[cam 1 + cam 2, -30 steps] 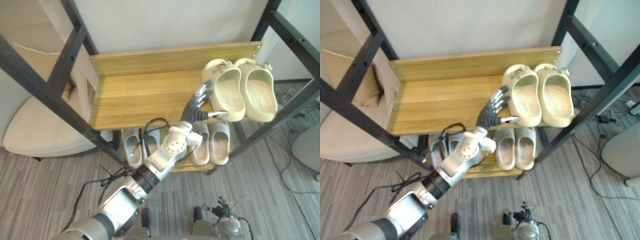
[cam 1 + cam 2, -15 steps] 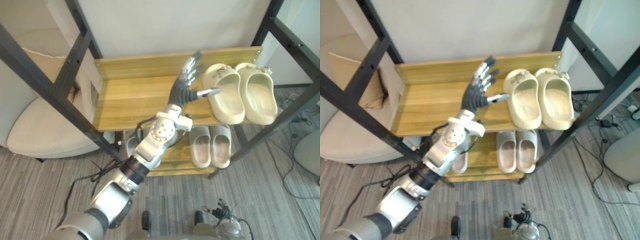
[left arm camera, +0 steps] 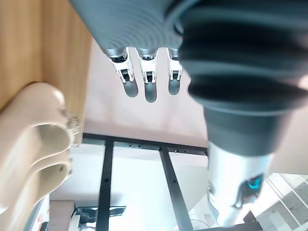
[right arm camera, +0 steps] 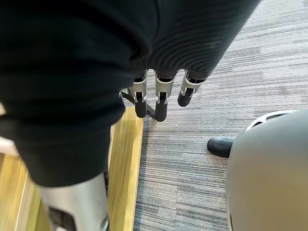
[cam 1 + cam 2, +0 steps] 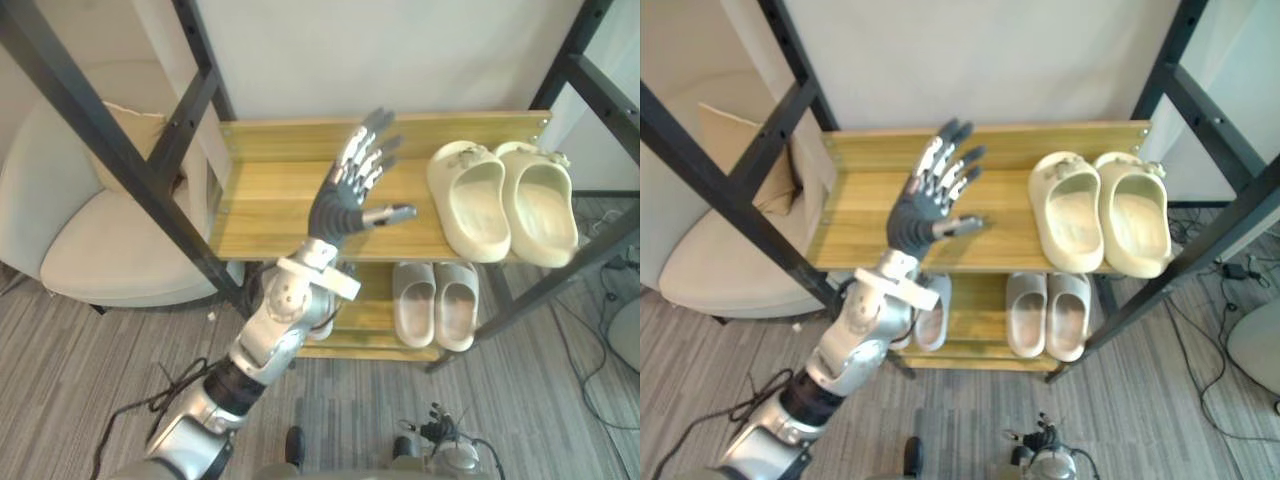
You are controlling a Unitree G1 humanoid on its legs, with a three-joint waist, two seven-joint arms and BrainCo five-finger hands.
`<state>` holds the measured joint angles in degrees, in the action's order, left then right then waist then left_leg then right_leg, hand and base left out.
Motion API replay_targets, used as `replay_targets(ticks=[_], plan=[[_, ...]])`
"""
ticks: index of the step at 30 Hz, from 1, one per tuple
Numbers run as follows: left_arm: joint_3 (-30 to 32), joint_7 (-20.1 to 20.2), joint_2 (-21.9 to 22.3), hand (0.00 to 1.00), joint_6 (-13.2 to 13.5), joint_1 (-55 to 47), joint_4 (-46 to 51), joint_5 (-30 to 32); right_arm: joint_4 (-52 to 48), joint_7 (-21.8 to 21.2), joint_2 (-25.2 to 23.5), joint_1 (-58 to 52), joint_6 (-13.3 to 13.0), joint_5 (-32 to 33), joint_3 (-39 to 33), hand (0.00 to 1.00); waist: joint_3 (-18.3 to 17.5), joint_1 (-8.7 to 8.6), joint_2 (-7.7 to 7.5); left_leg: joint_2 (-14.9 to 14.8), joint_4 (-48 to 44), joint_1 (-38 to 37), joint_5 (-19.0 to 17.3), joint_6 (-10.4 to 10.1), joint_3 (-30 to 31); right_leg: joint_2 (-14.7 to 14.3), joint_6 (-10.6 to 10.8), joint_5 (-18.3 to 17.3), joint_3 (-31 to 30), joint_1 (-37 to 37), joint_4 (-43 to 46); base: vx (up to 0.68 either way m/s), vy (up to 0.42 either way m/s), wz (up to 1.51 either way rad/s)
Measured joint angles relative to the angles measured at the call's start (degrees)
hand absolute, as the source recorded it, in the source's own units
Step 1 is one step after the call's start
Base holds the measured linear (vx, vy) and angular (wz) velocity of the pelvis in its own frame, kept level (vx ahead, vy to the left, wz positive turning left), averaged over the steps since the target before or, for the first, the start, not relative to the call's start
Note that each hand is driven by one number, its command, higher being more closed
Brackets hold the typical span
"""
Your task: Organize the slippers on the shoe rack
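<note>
A pair of cream slippers lies side by side at the right end of the wooden top shelf; the pair also appears in the left wrist view. My left hand is raised over the middle of that shelf, open with its fingers spread and thumb pointing toward the slippers, holding nothing and well apart from them. On the lower shelf a pale grey pair lies at the right, and another grey slipper shows behind my forearm. My right hand hangs open over the carpet beside the rack's low wooden edge.
Black metal frame bars cross in front of the rack on the left and on the right. A cream cushioned chair stands left of the rack. The grey rounded shape near my right hand is part of my own body.
My left hand has lifted away from the cream slippers and moved left, up over the middle of the top shelf. The camera has shifted; the slippers lie as before.
</note>
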<state>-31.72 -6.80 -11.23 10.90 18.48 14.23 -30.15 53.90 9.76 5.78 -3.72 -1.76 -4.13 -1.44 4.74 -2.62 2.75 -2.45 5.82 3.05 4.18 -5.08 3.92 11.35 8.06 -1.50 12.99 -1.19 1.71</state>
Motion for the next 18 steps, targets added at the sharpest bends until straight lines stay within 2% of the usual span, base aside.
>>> replay_targets(ticks=[5, 9, 14, 18], plan=[[-0.82, 4.48, -3.83, 0.0, -0.76, -12.25, 0.57, -0.38, 1.25, -0.14, 1.15, 0.32, -0.42, -0.48, 1.93, 0.0, -0.32, 1.43, -0.04, -0.11, 0.0, -0.39, -0.01, 0.0, 0.48, -0.21, -0.41, -0.33, 0.86, 0.7, -0.03, 0.0, -0.01, 0.04], [-0.45, 5.59, -5.79, 0.0, -1.73, -18.65, -1.33, -0.19, 1.27, -0.15, 1.27, 0.2, -0.42, -0.53, 2.22, 0.0, -0.32, 2.07, -0.08, -0.11, 0.0, -0.84, -0.01, 0.0, 1.22, -0.26, -1.21, -0.81, 1.63, 1.37, -0.11, -0.01, -0.011, 0.09], [3.12, 7.33, -5.85, 0.0, -2.81, -27.05, -11.13, 2.93, 1.33, -0.25, 1.19, 0.23, -0.44, -2.48, 2.28, 0.0, -0.79, 3.0, -0.87, -0.16, 0.01, -0.91, -0.01, 0.01, 1.43, -0.37, -1.29, -0.92, 1.98, 1.56, -0.44, -0.01, -0.005, 0.02], [6.37, 7.67, -5.72, 0.0, -3.36, -29.64, -20.13, 6.32, 1.5, -0.35, 1.1, 0.3, -0.44, -2.58, 2.25, 0.0, -1.24, 3.03, -1.71, -0.13, 0.01, -0.74, -0.02, 0.01, 1.49, -0.4, -1.28, -0.9, 2.14, 1.66, -1.0, 0.0, 0.0, 0.0]])
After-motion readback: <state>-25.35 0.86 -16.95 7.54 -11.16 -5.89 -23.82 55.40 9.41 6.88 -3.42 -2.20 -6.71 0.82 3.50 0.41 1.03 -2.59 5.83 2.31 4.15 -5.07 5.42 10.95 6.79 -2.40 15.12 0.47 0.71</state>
